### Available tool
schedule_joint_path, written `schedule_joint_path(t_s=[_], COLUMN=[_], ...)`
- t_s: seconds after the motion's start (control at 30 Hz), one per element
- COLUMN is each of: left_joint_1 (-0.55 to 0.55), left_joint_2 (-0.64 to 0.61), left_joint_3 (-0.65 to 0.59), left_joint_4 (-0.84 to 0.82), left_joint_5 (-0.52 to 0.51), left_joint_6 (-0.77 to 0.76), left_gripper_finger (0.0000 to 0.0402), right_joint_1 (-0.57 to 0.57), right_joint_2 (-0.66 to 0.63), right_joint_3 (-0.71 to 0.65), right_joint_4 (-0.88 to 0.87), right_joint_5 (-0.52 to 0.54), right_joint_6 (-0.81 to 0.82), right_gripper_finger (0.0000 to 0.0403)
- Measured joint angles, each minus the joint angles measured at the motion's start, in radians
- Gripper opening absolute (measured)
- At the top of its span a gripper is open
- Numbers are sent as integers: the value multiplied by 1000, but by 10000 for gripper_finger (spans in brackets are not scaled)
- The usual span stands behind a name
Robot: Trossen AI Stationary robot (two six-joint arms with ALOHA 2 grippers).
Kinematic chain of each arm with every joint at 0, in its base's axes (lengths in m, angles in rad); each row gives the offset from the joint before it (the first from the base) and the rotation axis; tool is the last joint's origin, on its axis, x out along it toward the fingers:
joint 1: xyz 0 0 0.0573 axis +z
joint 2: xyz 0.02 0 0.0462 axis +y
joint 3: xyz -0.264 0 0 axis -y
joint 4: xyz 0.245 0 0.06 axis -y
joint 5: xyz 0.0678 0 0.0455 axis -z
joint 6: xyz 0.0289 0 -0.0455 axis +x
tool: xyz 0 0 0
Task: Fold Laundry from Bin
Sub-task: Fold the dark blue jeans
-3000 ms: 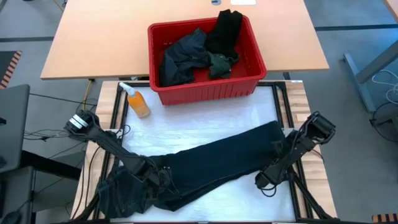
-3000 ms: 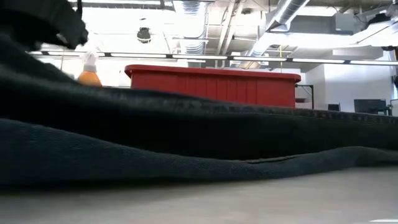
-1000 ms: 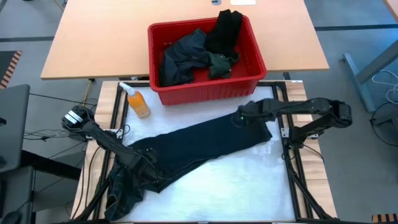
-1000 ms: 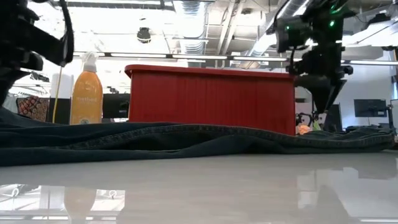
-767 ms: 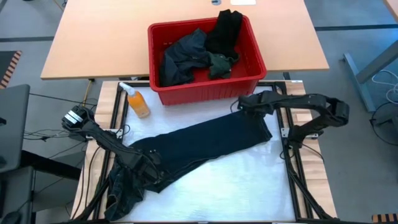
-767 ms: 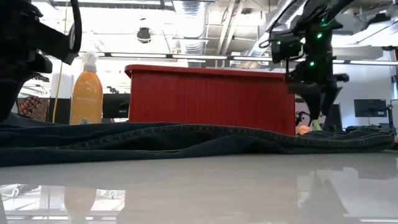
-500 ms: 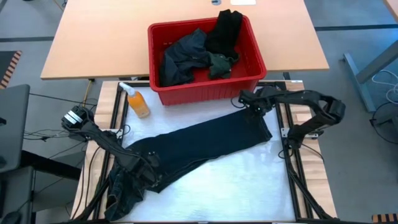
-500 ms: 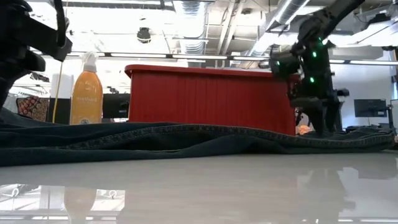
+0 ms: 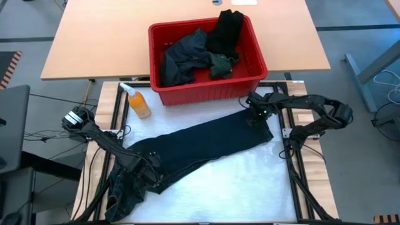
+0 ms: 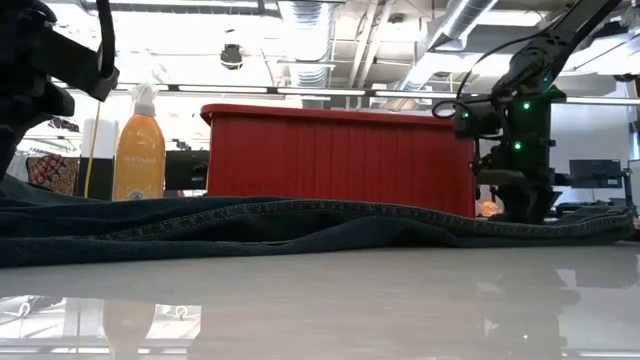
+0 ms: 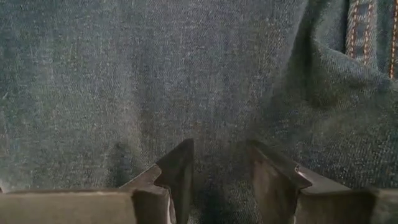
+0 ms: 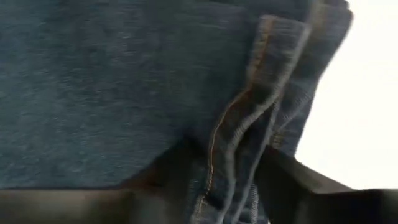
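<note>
Jeans [image 9: 200, 150] lie diagonally mid-frame; right claw [image 9: 257, 117] is closing on their hem at right, left claw [image 9: 147, 170] grips denim lower left.

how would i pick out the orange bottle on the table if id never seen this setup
Start at the red bin of dark clothes at the table's far edge. Just off its front left corner stands the orange bottle, beyond the spread jeans. It is the only bright, hard, upright thing among dark cloth.
</note>
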Motion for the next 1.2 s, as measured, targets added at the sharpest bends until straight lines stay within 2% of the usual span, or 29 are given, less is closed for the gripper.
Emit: schedule_joint_path(t_s=[0.13, 0.17, 0.37, 0.47, 0.57, 0.77, 1.07, 1.2], left_joint_1=[0, -1, -1, -1, -1, -1, -1, -1], left_joint_2=[0, 0, 0, -1, -1, -1, -1, -1], left_joint_3=[0, 0, 0, 1, 1, 1, 1, 1], left_joint_4=[2, 3, 3, 5, 11, 13, 12, 12], left_joint_5=[1, 3, 16, 5, -1, 0, 0, 21], left_joint_6=[-8, -8, -9, -9, -8, 1, 1, 1], left_gripper_finger=[135, 135, 135, 135, 135, 135, 135, 135], right_joint_1=[19, 23, 69, 89, 106, 113, 66, 43], right_joint_2=[0, 0, 8, 4, 5, 4, 4, 3], right_joint_3=[3, 10, 98, 118, 119, 121, 122, 122], right_joint_4=[14, 9, -133, -141, -141, -164, -180, -181], right_joint_5=[-12, -12, 31, 38, 104, 165, 220, 220], right_joint_6=[-27, -37, -39, -38, 5, 24, 20, -7], right_gripper_finger=[53, 33, 40, 41, 47, 100, 247, 293])
